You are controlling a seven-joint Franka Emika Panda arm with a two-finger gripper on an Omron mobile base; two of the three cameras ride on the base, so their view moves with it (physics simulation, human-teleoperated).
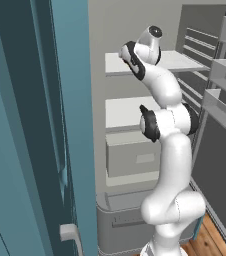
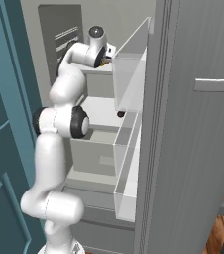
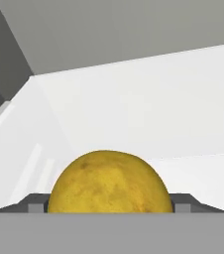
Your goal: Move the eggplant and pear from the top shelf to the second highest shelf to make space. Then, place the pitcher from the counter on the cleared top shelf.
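Fridge interior: you face white shelves and grey walls, door open.
Top shelf (image 1: 185,60): the arm reaches onto it.
Pear (image 3: 109,181): at 6 o'clock in your hand view, between the finger tips (image 3: 34,204); it looks almost round, so no long axis or pointing direction reads.
Gripper (image 3: 109,208): fingers flank the pear; you cannot tell whether they clamp it.
Second highest shelf (image 1: 125,111): white, below, over a grey drawer (image 1: 132,155).
Eggplant (image 2: 120,114): a small dark blob on that shelf.

White arm (image 2: 59,129) rises from lower left, bends at dark joints, reaches into open fridge at top shelf (image 2: 100,69) level. Hand partly hidden behind translucent door bin (image 2: 130,74); small yellow patch at hand, too small to identify. Second highest shelf (image 2: 101,113) below, small dark eggplant (image 2: 120,114) on it. Grey drawer (image 2: 93,155) directly under shelf. Teal door (image 2: 2,124) at left.
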